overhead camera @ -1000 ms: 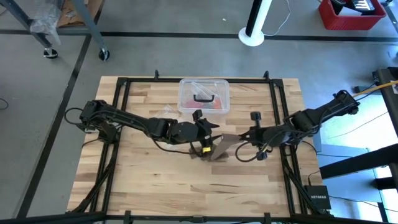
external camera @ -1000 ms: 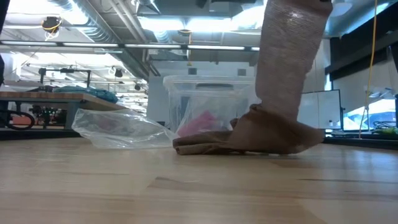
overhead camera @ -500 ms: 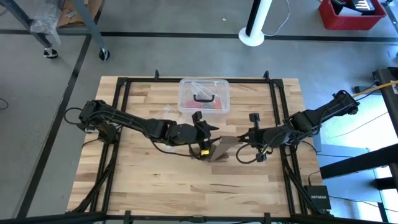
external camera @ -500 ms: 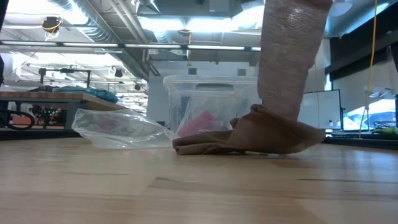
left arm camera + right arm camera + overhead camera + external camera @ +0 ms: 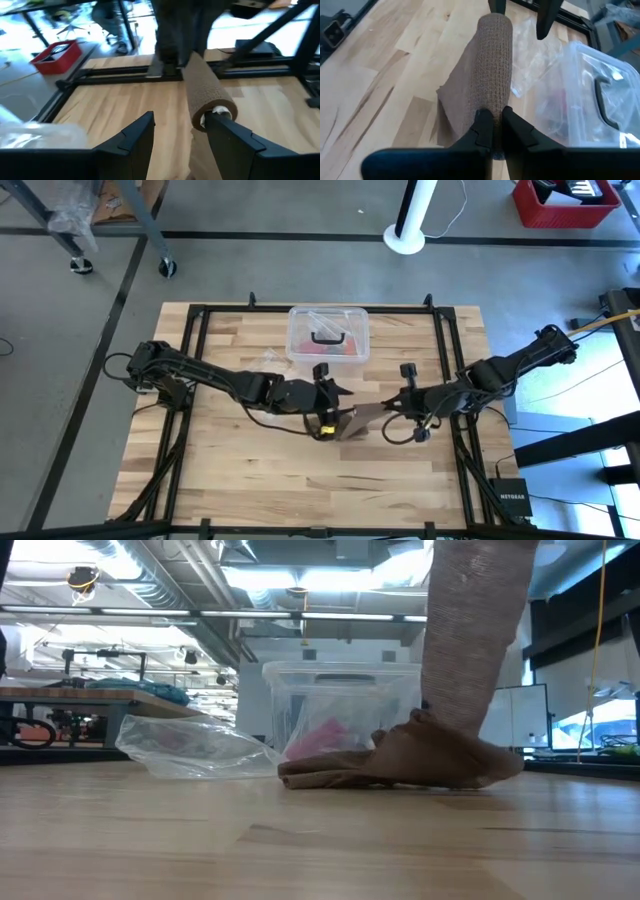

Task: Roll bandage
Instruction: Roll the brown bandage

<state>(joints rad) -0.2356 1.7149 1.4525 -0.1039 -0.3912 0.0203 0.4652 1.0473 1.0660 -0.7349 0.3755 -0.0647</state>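
Mid-table, slightly right of centre: the bandage (image 5: 357,420), dull brown, partly wound into a roll held off the wood, its loose tail bunched in folds on the table (image 5: 230,470) below (low view shows the heap (image 5: 400,762)). Right pincer (image 5: 494,131) clamped together on one end of the roll (image 5: 492,65). Left pincer (image 5: 182,140) faces it from the left, fingers apart; the roll's other end (image 5: 212,107) sits just at its one finger, contact unclear. Clear plastic box (image 5: 328,333) with black handle at the far edge, centre. Thin clear bag (image 5: 190,748) lies left of the bandage heap, near the box.
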